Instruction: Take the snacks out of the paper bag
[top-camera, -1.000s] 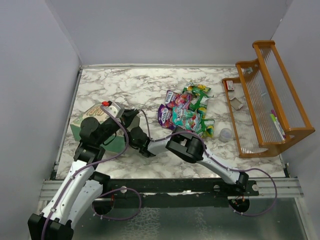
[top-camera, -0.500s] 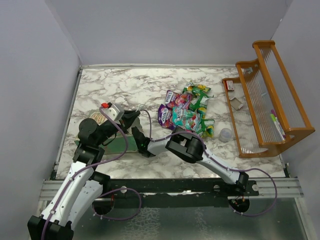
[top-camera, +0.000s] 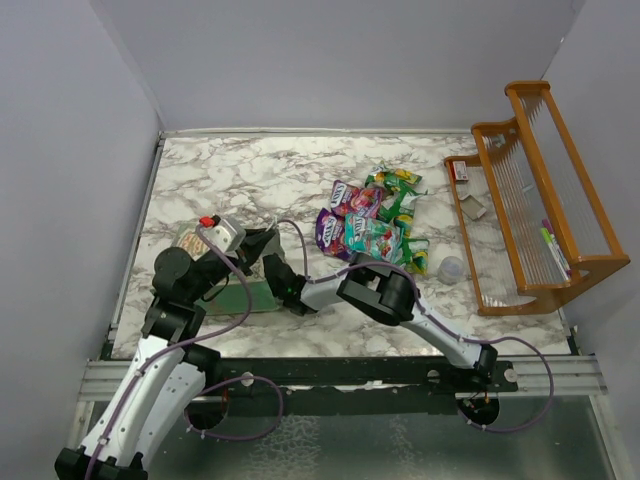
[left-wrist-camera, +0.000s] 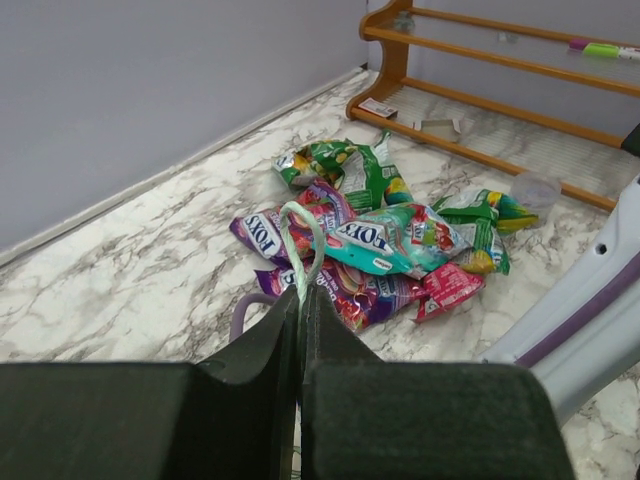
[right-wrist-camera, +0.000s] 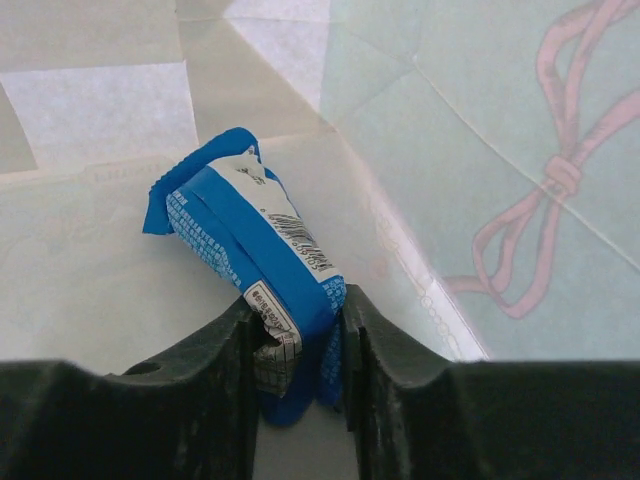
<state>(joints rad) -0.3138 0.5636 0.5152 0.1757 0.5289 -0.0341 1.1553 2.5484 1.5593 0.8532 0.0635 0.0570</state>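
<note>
The pale-green paper bag (top-camera: 252, 296) lies at the table's left, its mouth facing right. My left gripper (left-wrist-camera: 302, 292) is shut on the bag's thin green handle loop (left-wrist-camera: 303, 240) and holds it up. My right gripper (right-wrist-camera: 300, 312) is inside the bag's cream interior (right-wrist-camera: 110, 270), jaws pressed on both sides of a blue snack packet (right-wrist-camera: 240, 250). In the top view the right gripper's fingers are hidden by the bag. Several snacks (top-camera: 372, 222) in purple, pink, green and teal lie heaped mid-table, and the same snacks (left-wrist-camera: 385, 240) show past the left fingers.
An orange wooden rack (top-camera: 530, 205) stands at the right edge, with a small translucent cup (top-camera: 452, 268) just left of it. The bag's inner wall (right-wrist-camera: 520, 190) shows a pink bow print through the paper. Grey walls close the table on three sides.
The right gripper's jaws have closed from wide onto the blue packet. The left arm has hardly moved with the handle, and the bag sits about where it was.
</note>
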